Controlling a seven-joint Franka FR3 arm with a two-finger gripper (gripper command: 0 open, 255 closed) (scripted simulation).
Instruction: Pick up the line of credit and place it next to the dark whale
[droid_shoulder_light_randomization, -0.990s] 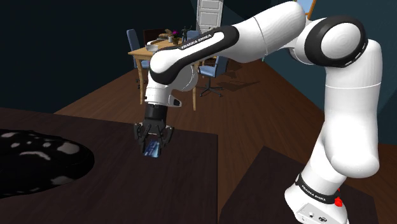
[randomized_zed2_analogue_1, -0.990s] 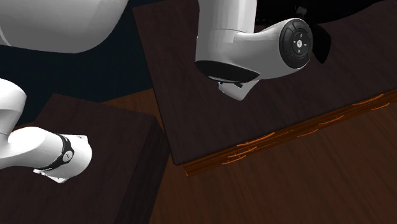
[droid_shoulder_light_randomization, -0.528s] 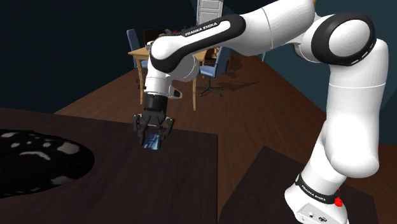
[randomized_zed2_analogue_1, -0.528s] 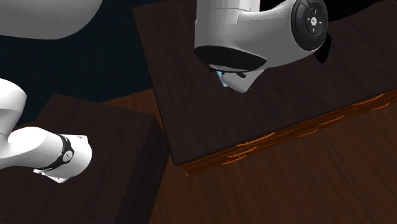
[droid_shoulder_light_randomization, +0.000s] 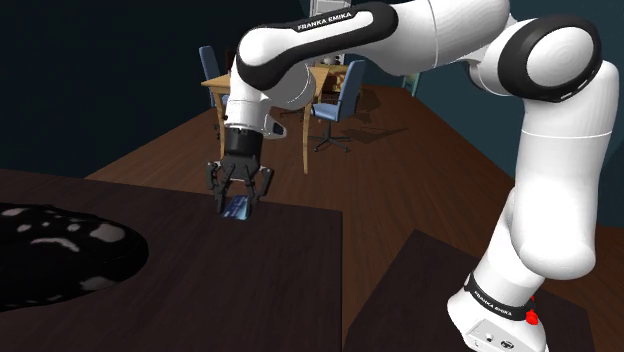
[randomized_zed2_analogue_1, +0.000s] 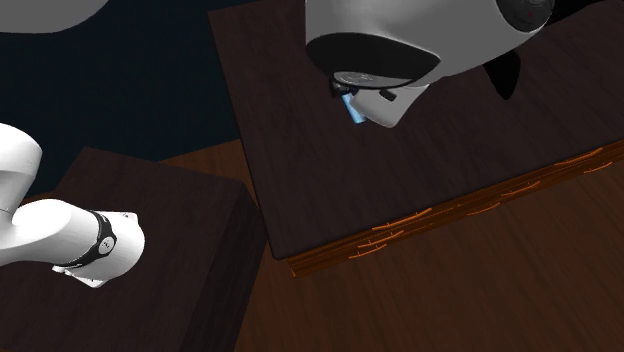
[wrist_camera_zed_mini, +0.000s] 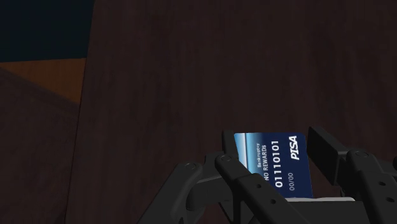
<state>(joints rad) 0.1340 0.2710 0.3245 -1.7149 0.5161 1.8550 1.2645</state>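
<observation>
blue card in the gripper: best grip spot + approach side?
Probably as now: gripper from above the dark table, fingers pinching the blue card across its narrow width, on the two long edges. It's thin and flat, so the edges are the only purchase from above.

Your work surface is a dark brown table (droid_shoulder_light_randomization: 260, 300). In the second exterior view, its edge (randomized_zed2_analogue_1: 450, 212) shows as lighter wood with orange streaks. Around it you see a reddish plank floor (droid_shoulder_light_randomization: 420, 170). Far back stands a light wooden dining table (droid_shoulder_light_randomization: 218, 84). It has a blue chair (droid_shoulder_light_randomization: 209, 60) on its left and a second blue chair (droid_shoulder_light_randomization: 345, 88) on its right, against dark blue walls (droid_shoulder_light_randomization: 90, 90).
</observation>
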